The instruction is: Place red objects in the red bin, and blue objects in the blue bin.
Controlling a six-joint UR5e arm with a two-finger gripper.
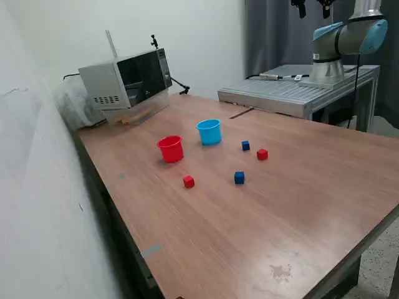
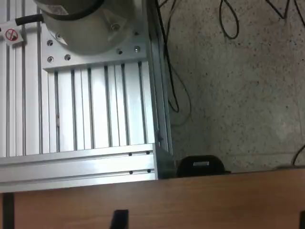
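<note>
On the wooden table (image 1: 299,205) the red bin (image 1: 170,149) and the light blue bin (image 1: 209,131) stand upright side by side. One red cube (image 1: 188,181) lies in front of the red bin. Another red cube (image 1: 262,154) lies toward the exterior view's right. One dark blue cube (image 1: 245,145) sits next to that second red cube, and another blue cube (image 1: 239,177) lies nearer the front. My gripper (image 1: 313,7) is high above the arm's base, far from all of them, with its jaws apart and empty. In the wrist view its dark fingertips (image 2: 119,219) show, over the table's edge (image 2: 190,195). No cubes or bins appear there.
A grey microwave (image 1: 128,78) stands at the table's back corner by the wall. The arm's base (image 1: 327,65) is bolted to a ribbed aluminium platform (image 1: 287,93) (image 2: 90,109) beside the table. Cables (image 2: 171,71) lie on the speckled floor.
</note>
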